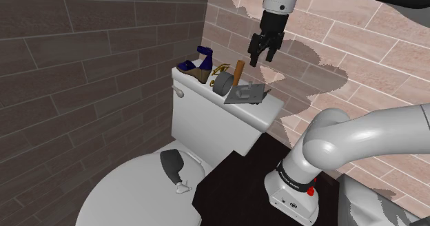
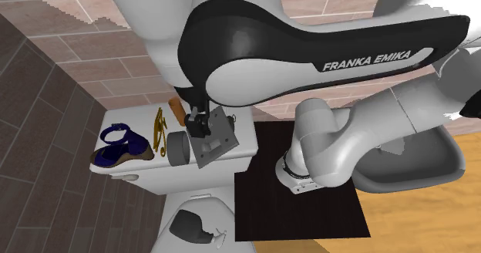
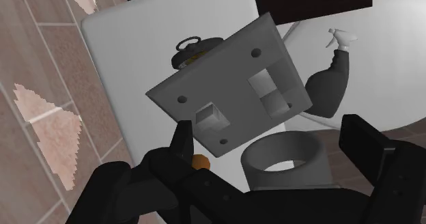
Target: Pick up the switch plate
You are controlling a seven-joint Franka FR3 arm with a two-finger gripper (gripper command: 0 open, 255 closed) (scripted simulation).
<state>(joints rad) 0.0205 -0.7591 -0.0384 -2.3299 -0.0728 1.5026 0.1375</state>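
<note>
Toilet tank lid [image 1: 200, 97] taken as reference.

- Switch plate [image 1: 247, 94]: grey, two square cut-outs and small screw holes. It lay tilted on the tank lid, at the end nearer the arm's stand, with one corner past the lid's edge.
- Gripper [image 1: 262, 59]: hung above the tank lid, over the plate and clear of it. The black fingers [image 3: 183, 142] stood wide apart with nothing between them (wrist view looked straight down onto the plate).
- Grey ring-shaped cylinder [image 1: 223, 85]: on the tank lid, just beside the plate.
- Brown tool handle [image 1: 238, 71]: at the back of the tank lid, behind the plate and tilted.
- Small gold object [image 2: 159, 128]: near the middle of the tank lid.
- Blue shoe [image 1: 196, 63]: at the tank lid's far end, well apart from the plate.
- Black spray bottle [image 1: 172, 166]: below the tank lid, lying on the white toilet cover.
</note>
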